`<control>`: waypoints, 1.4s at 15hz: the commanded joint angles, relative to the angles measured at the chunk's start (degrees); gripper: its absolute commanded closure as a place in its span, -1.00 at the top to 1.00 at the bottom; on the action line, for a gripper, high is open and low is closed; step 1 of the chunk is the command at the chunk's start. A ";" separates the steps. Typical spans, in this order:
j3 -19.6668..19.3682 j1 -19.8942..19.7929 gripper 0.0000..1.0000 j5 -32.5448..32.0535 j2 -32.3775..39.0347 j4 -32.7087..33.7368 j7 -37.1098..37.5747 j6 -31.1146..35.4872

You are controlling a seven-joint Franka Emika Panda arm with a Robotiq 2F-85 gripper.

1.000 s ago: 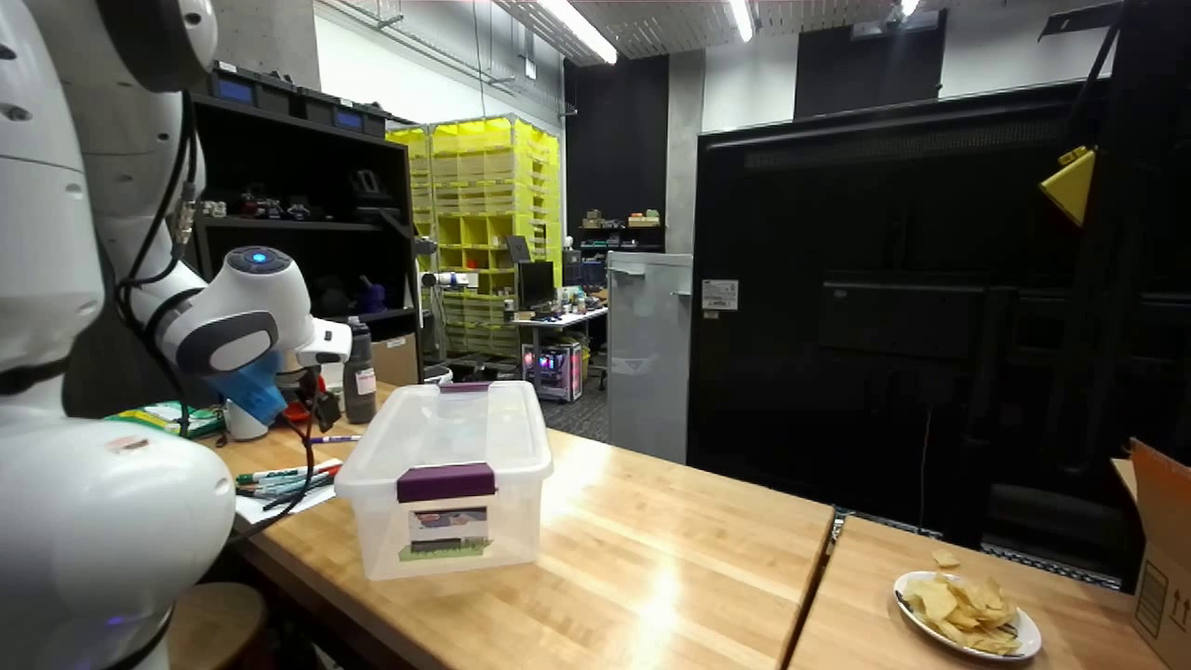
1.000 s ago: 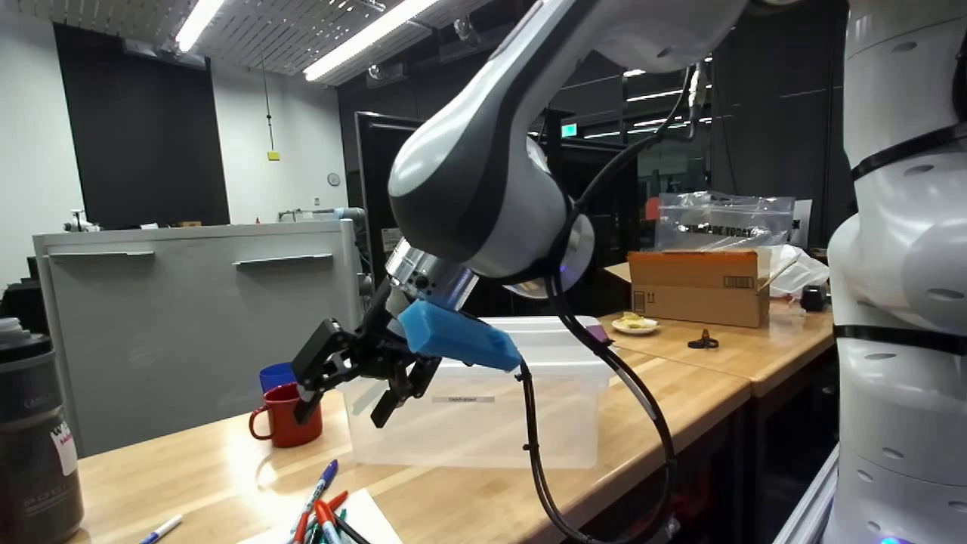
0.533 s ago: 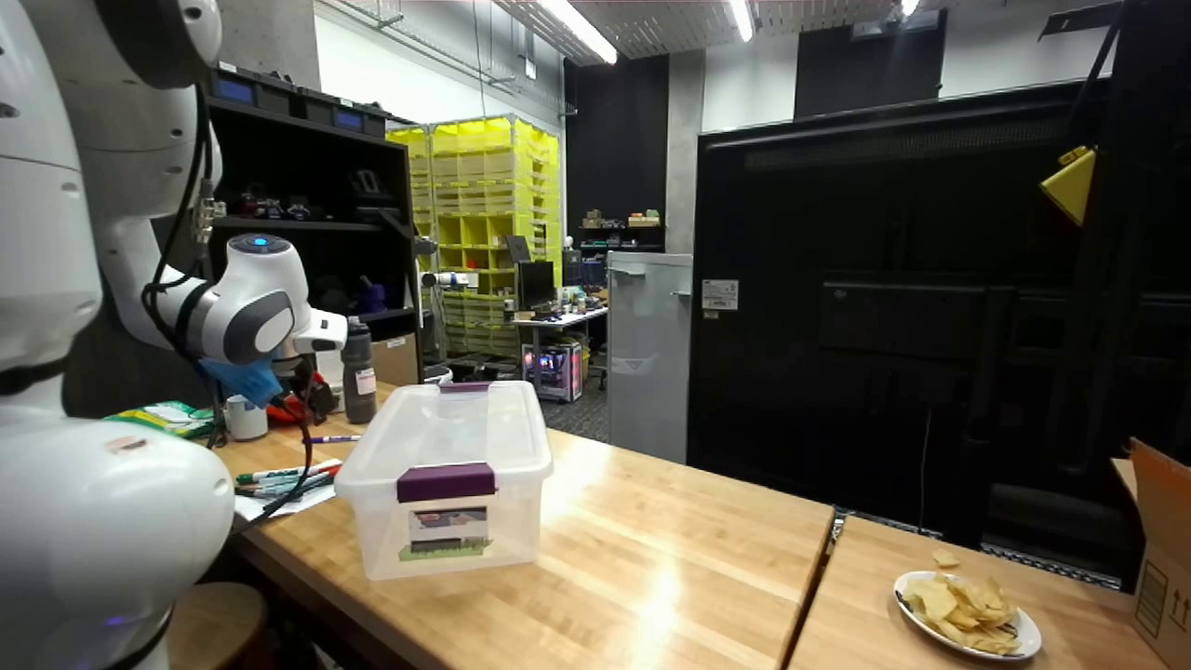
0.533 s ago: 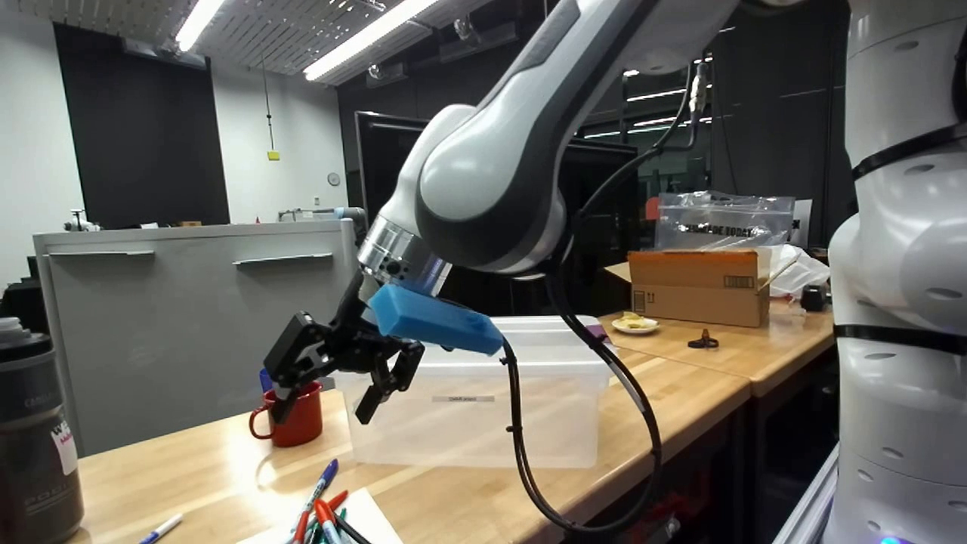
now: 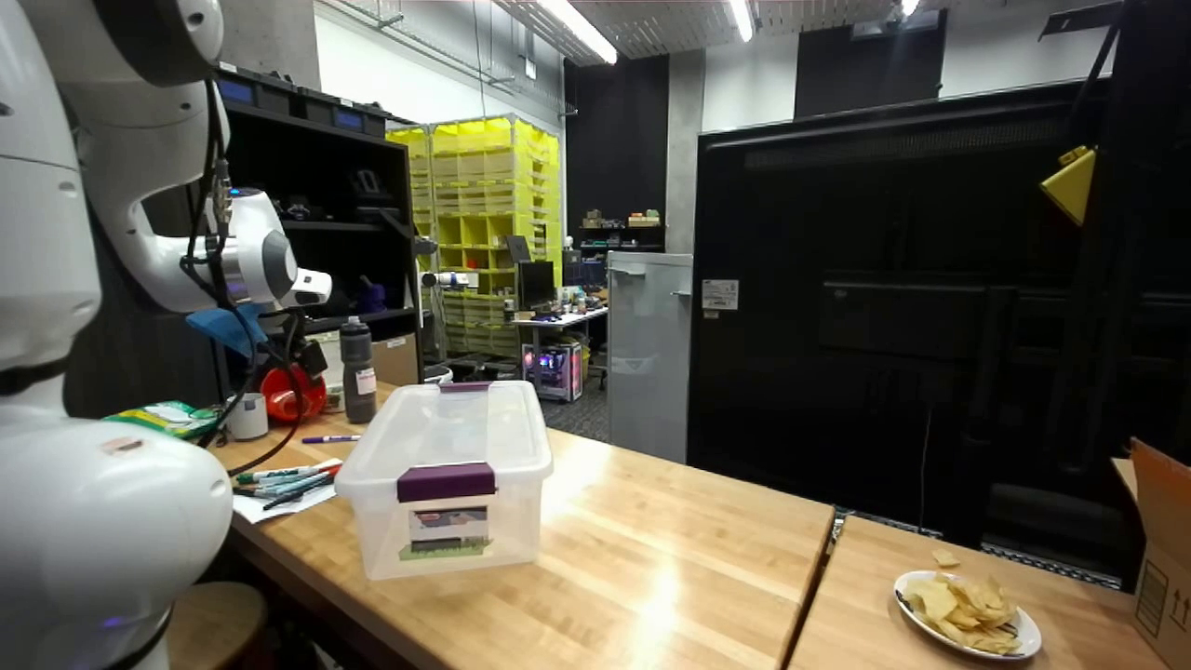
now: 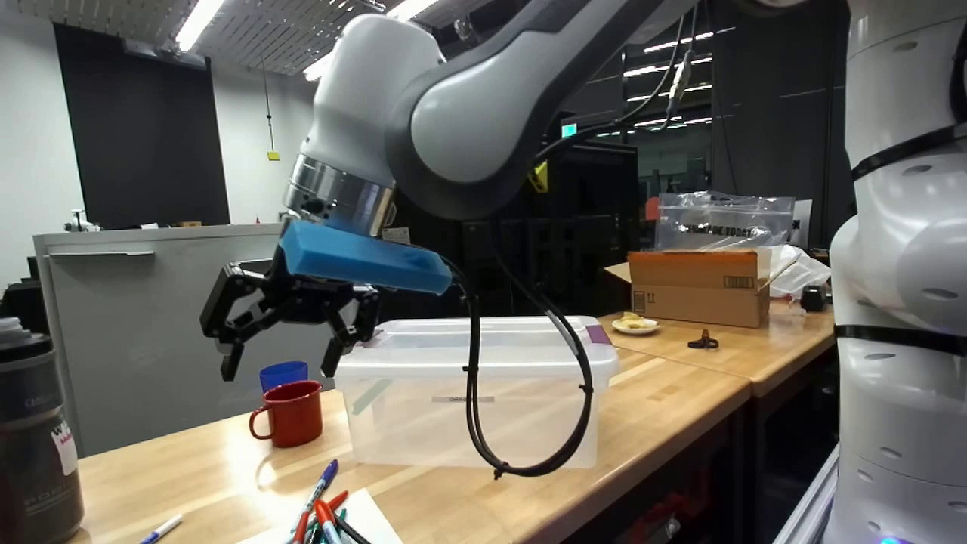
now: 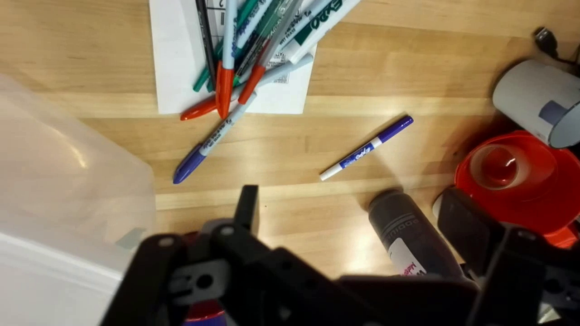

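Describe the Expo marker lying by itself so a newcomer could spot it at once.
On the wooden table, find the white paper with its heap of pens and the dark bottle. Between them in the wrist view lies the marker: purple-blue, white at one end, Expo on its side. Unlike the purple-capped pen reaching into the heap, it lies apart from all others.

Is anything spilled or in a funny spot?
Yes! One chip lies on the table, just off the plate that holds the other chips. Also, a purple marker lies by itself, apart from the pile of pens. I can't see anything broken.
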 commanded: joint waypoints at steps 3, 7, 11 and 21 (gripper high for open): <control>-3.03 2.54 1.00 -8.61 6.37 9.15 10.84 -9.61; -6.45 4.79 1.00 -8.64 9.90 12.98 12.42 -12.54; -9.29 6.84 1.00 -8.57 12.10 14.93 12.93 -13.27; -13.41 11.16 1.00 -16.12 13.43 12.12 17.51 -8.05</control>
